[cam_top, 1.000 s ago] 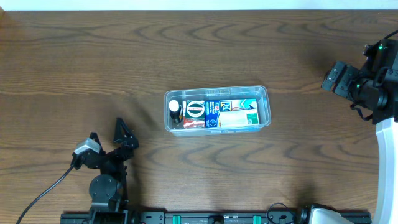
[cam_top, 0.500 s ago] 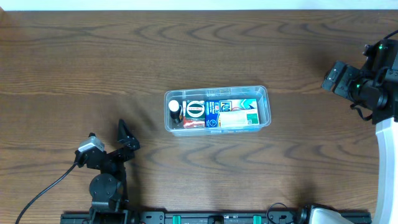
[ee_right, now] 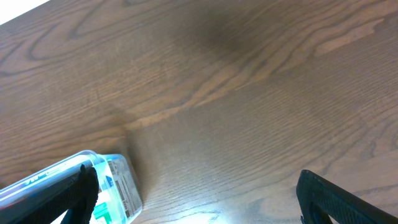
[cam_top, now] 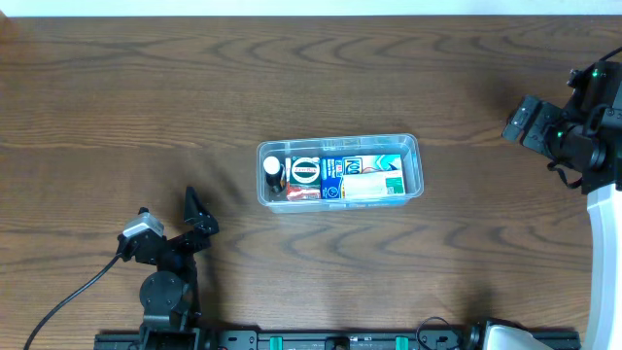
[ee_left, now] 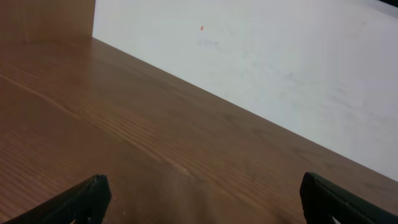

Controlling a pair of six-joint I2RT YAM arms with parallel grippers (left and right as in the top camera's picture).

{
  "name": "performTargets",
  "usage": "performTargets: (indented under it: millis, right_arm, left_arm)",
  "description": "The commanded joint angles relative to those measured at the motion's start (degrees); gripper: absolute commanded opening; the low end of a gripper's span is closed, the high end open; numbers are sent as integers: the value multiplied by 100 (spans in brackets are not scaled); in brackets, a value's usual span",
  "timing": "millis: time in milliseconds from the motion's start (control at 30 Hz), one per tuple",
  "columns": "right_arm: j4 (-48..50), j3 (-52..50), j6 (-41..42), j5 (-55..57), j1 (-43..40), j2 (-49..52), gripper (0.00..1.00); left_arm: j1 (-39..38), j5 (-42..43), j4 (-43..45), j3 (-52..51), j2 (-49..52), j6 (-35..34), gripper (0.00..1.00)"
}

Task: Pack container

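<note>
- The container (cam_top: 339, 140), a clear tub with rounded corners, lies flat on the brown wooden surface (cam_top: 146, 87) with its long side running left to right.
- Inside the container, small packages fill the floor side by side.
- At the container's left end there is a white-capped dark bottle (cam_top: 272, 167).
- Next to the bottle is a box with a round dark-and-white mark (cam_top: 305, 170), with something red (cam_top: 301, 193) along its near edge.
- A blue-and-white box (cam_top: 333, 176) sits mid-container, and a white box with green print (cam_top: 374, 185) takes up the right half.
- The left tool (cam_top: 167, 206) is well apart from the container, off its left end and on the side nearer the robot's base. Its two fingers are spread wide with nothing between them.
- In the left wrist view, the left tool (ee_left: 200, 199) shows only two dark fingertips at the lower corners, with bare wood and a white wall (ee_left: 280, 62) beyond. The container does not appear there.
- The right tool (cam_top: 518, 124) is raised well apart from the container, beyond its right end and slightly to the far side.
- In the right wrist view, the right tool (ee_right: 196, 196) is spread wide and holds nothing. One corner of the container (ee_right: 56, 172) shows just beside its left fingertip in the picture, and green print is visible through the wall.
- Neither tool touches the container.
</note>
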Motion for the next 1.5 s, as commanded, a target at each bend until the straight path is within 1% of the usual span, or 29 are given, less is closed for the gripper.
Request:
performTargets:
  millis: [0, 733, 867, 1000, 1067, 1133, 1200, 1300, 1467]
  right_arm:
    - [-7, 46, 11, 37, -44, 26, 99]
    - [-7, 44, 11, 39, -44, 15, 99]
    - [-7, 24, 11, 37, 28, -304, 99]
    - [-4, -199, 11, 37, 284, -962, 99]
    - [2, -439, 4, 48, 476, -1362, 99]
    - [179, -820, -90, 369, 647, -1814, 99]
    - [732, -1410, -96, 601, 787, -2354, 99]
    - [1720, -2430, -98, 660, 870, -3156, 99]
    - [3366, -4168, -153, 330, 870, -4334, 99]
  left_arm:
    - [26, -50, -212, -111, -35, 120, 98]
    - [26, -50, -212, -111, -35, 120, 98]
    - [26, -50, -212, -111, -35, 120, 98]
    - [26, -50, -212, -111, -35, 120, 98]
    - [26, -50, -212, -111, -35, 120, 98]
    - [26, -50, -212, -111, -35, 120, 98]
    - [26, -50, -212, -111, -35, 120, 98]
    - [26, -50, -212, -111, -35, 120, 98]
    - [26, -50, -212, -111, -35, 120, 98]
